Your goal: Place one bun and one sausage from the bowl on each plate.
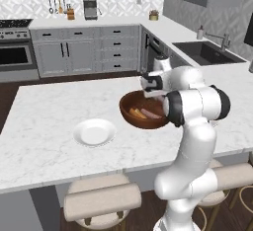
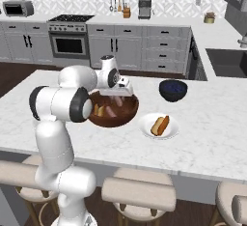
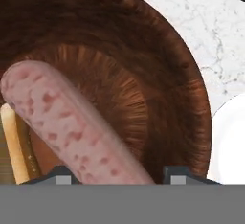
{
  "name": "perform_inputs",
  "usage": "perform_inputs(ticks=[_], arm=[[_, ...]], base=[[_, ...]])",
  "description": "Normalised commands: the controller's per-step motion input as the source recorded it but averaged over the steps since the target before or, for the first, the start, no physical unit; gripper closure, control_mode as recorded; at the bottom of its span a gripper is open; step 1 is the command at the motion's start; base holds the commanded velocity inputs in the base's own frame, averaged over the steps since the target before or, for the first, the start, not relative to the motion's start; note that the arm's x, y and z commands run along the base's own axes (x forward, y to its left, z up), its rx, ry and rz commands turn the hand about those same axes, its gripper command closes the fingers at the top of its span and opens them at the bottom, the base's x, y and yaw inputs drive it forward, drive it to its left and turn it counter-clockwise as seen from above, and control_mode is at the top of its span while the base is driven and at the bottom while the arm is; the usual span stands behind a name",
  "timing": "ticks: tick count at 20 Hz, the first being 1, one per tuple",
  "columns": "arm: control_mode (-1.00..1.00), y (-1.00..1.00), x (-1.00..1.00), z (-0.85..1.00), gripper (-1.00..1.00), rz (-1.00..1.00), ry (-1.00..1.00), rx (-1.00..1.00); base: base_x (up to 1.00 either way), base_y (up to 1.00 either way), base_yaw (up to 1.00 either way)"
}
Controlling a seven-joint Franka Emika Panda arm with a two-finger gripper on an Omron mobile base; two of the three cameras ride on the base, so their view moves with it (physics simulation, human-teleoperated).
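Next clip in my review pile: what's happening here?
The gripper is down inside the brown bowl, its fingertips either side of a pink sausage, with a bun beside it. One plate already holds a bun but no sausage; the other plate is bare. The grip is still open.

Wood grain all over the bowl [image 3: 143, 74], dark reddish-brown, fine streaks fanning out from its centre, a soft sheen rather than a shine. The sausage [image 3: 72, 127] inside looks smooth and pale pink, mottled with darker red flecks, matt. Beside it the bun [image 3: 14, 146] shows a tan, dull crust. Under it all, the counter [image 1: 44, 141] reads as polished white marble with faint grey veins. The plate [image 1: 95, 132] is plain white, smooth, lightly glossy like glazed ceramic.
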Motion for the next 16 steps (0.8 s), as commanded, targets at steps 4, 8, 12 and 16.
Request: perform_inputs(ticks=[4,8,12,16], arm=[[-1.0,-0.81,-0.27,0.97,1.0,-0.27,0.01,0.13],[-1.0,-1.0,0.0,0.47,1.0,-0.36,0.12,0.12],[-1.0,-0.97,0.01,-0.12,1.0,-0.3,0.14,0.09],[-1.0,-0.83,0.03,-0.51,1.0,-0.15,0.06,0.16]], base=[[0.0,0.0,0.0],[0.0,0.0,0.0],[0.0,0.0,0.0],[0.0,0.0,0.0]])
